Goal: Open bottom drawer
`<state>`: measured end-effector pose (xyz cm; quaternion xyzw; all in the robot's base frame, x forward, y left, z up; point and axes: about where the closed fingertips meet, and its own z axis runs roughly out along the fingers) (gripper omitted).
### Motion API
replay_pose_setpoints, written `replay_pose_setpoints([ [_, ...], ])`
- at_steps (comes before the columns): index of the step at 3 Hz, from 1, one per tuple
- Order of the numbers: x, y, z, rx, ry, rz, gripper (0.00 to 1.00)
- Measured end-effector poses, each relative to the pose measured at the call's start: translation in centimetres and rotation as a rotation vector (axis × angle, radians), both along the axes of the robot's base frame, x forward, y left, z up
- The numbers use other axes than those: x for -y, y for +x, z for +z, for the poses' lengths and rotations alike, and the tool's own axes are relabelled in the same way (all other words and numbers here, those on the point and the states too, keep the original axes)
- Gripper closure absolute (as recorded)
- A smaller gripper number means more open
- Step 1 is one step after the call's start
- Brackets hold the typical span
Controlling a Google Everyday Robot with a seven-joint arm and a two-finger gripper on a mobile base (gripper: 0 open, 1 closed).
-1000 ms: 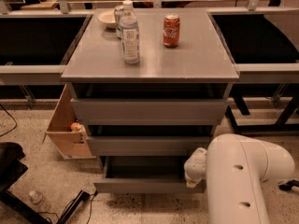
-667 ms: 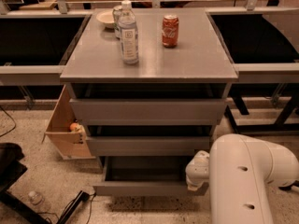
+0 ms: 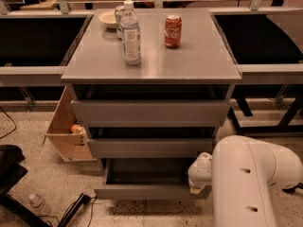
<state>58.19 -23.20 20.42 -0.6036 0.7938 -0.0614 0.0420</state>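
- Reaching in from the lower right of the frame, the gripper (image 3: 199, 175) sat at the right end of the bottom drawer (image 3: 142, 191), level with the top edge of its front panel. Whether it was wide, narrow or clamped on the panel could not be told.
- The arm (image 3: 246, 183) behind it was a thick white link filling the lower right corner. It rose from the bottom edge, bent over in a rounded elbow towards the right edge, and ended on its left in the small white wrist piece that carried the gripper.
- The bottom drawer stood partly open at the lower centre, with its flat grey front forward of the two drawers above and its plain grey tray (image 3: 147, 173) in shadow.
- Above it, the middle drawer (image 3: 149, 147) and the top drawer (image 3: 149, 112) each showed a dark gap over the front panel.
- On the grey cabinet top (image 3: 199, 60), a clear water bottle (image 3: 130, 32) stood upright left of centre. A red cola can (image 3: 173, 31) stood upright to its right, apart from it.
- A pale bowl (image 3: 107, 19) sat at the far left corner of the top, with a second can (image 3: 119, 13) just beside it, partly hidden by the bottle.
- Left of the cabinet, an open cardboard box (image 3: 64, 134) rested on the speckled floor (image 3: 42, 174). A small plastic bottle (image 3: 36, 202) lay near the lower left corner.
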Motion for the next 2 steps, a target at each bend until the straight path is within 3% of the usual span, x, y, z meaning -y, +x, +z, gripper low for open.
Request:
replay_pose_setpoints([
  [1,0.00,0.00,0.00,0.000,0.000,0.000,0.59],
  [2,0.00,-0.01,-0.01,0.000,0.000,0.000,0.28],
])
